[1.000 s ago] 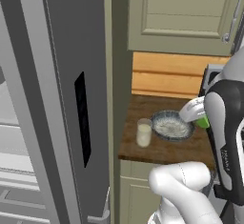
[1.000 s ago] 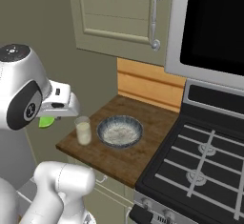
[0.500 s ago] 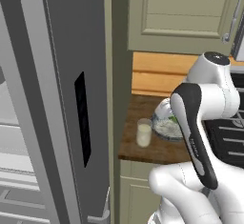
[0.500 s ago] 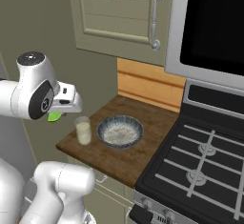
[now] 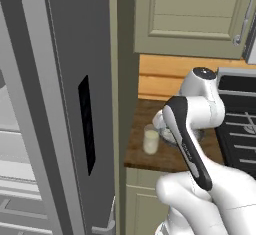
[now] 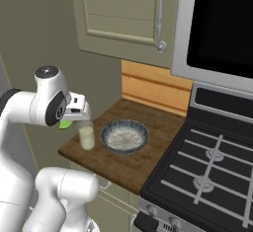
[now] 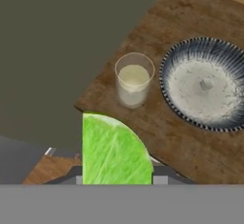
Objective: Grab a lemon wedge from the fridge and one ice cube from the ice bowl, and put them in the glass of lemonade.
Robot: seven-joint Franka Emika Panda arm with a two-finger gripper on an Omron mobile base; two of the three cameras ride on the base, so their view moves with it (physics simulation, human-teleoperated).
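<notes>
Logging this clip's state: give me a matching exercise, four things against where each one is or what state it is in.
Things:
1. wedge
2. glass
3. bowl
4. fridge

Places or states:
A. stands on the wooden counter near its edge, holding pale liquid
B. held in the tool, above the counter
C. door open, at the left of the left base view
D. sits on the counter between the glass and the stove

Pairs: 1-B, 2-A, 3-D, 4-C
</notes>
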